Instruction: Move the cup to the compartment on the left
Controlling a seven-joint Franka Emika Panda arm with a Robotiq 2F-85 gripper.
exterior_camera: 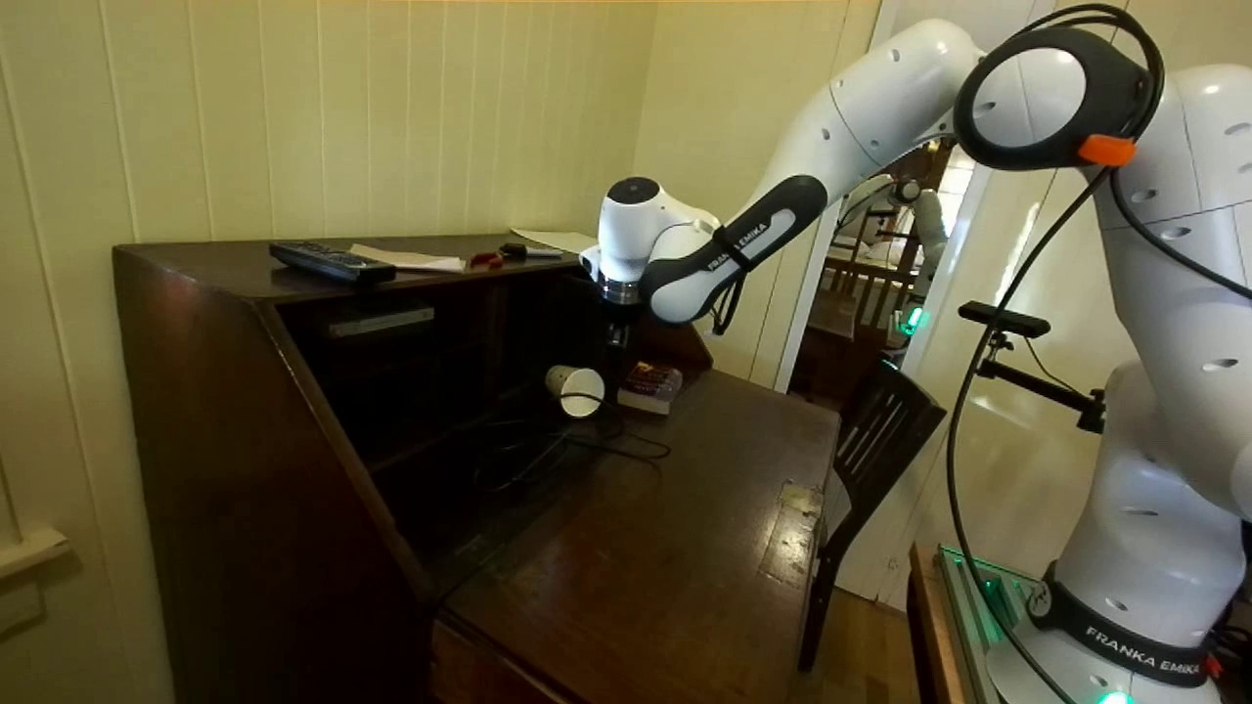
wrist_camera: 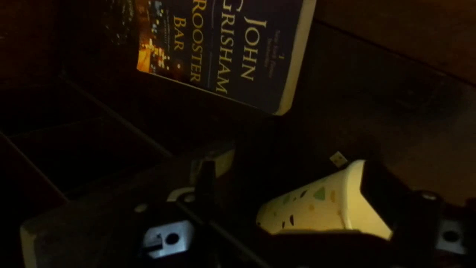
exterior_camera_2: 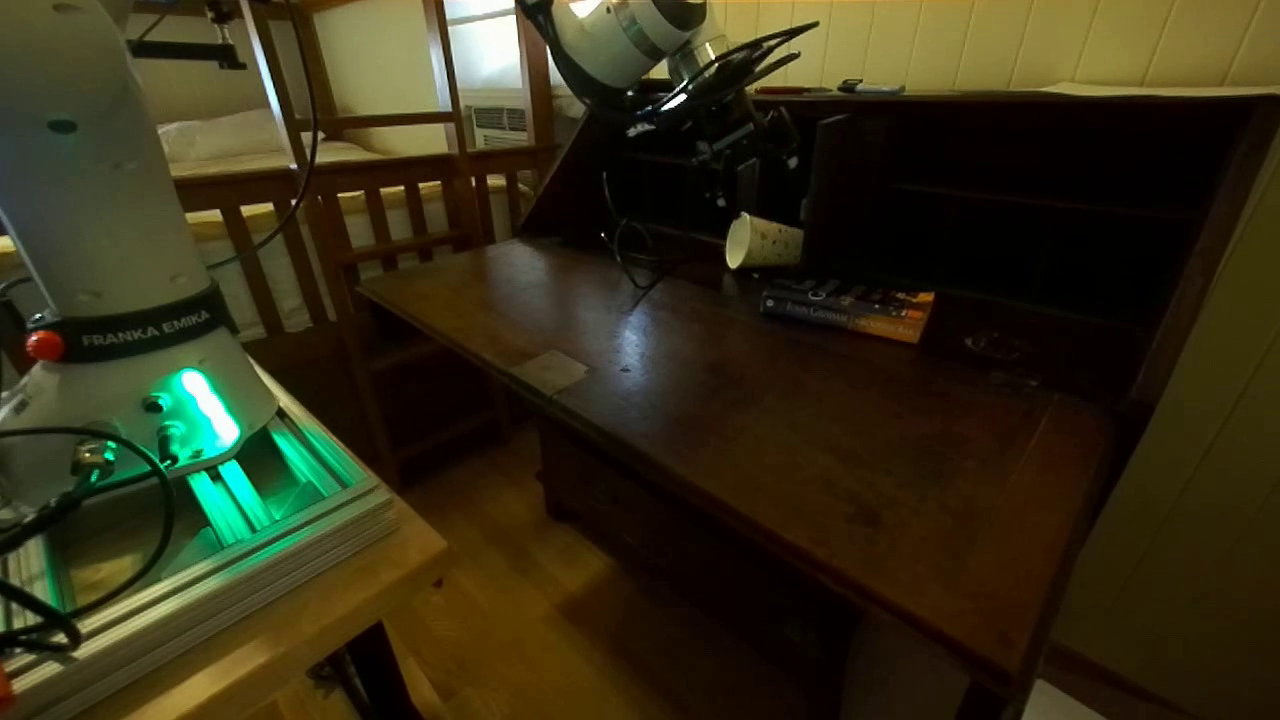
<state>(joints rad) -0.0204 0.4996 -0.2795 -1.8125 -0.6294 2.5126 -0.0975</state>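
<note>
The small pale cup (exterior_camera: 575, 391) (exterior_camera_2: 765, 242) lies tipped on its side at the front of the desk's cubbyholes; what it rests on is too dark to tell. Coloured specks show on its wall in the wrist view, where the cup (wrist_camera: 308, 208) sits between the widely parted fingers of my gripper (wrist_camera: 289, 167). A dark gap separates it from the left finger, while the right finger covers part of its mouth; whether they touch, I cannot tell. My gripper's lower parts are lost in shadow in both exterior views. The left compartment (exterior_camera: 391, 391) has a dark interior.
A paperback book (exterior_camera: 650, 387) (exterior_camera_2: 848, 308) (wrist_camera: 230, 48) lies beside the cup. Thin black cables (exterior_camera: 626, 445) loop over the desk top (exterior_camera_2: 800, 420), with a USB plug (wrist_camera: 338, 159) near the cup's rim. An upright dark panel (exterior_camera_2: 830, 175) stands right behind the gripper. A remote (exterior_camera: 333, 262) lies on top.
</note>
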